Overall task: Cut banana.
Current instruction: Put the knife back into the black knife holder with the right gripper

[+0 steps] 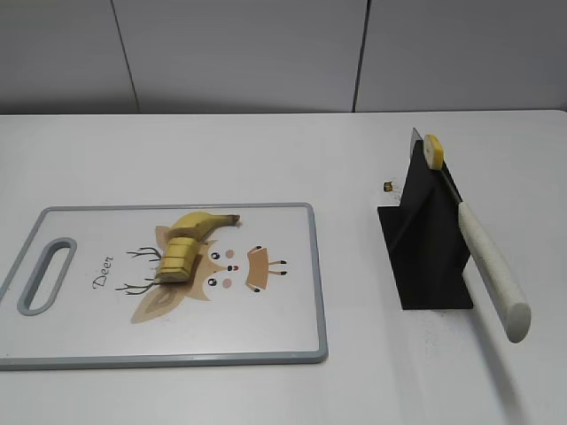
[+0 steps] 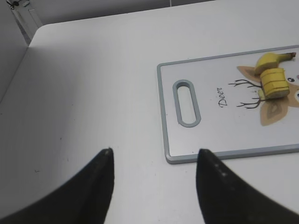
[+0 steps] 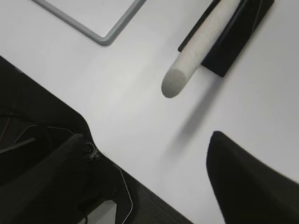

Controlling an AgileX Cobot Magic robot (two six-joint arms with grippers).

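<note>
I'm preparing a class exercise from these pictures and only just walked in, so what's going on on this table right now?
Nothing is being handled at this moment. The banana lies on the cutting board, one end already cut into slices that sit bunched together. The knife rests on its black stand to the right, with one banana slice stuck to the blade. The left gripper hovers open over bare table beside the board's handle end, and the right gripper is open near the knife handle, holding nothing.
</note>
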